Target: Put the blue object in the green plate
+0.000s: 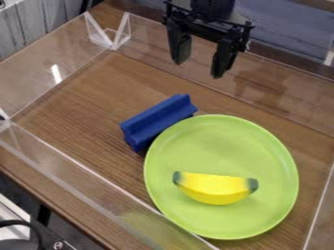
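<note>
The hand (206, 54) hung above the far part of the tabletop (104, 93), pointing down with its dark fingers spread apart and nothing between them. It was well clear of the blue object (158, 121), which lay flat on the wood nearer and to the left, angled so its far end pointed right. The block's far right end sat just beside the rim of the green plate (261, 156); whether the two actually touched, I could not tell.

A yellow banana-shaped piece (216, 187) lay inside the plate, toward its near side, taking up part of the floor there while the far half of the plate was bare. Nothing stood between the hand and the block.

Clear plastic walls (59, 166) fenced the tabletop on the left and near sides, catching glare that made their edges hard to follow. A folded clear piece (107, 34) stood at the far left corner. The arm above the hand was cut off at the top, and the plate's near edge ran close to the lower wall.
</note>
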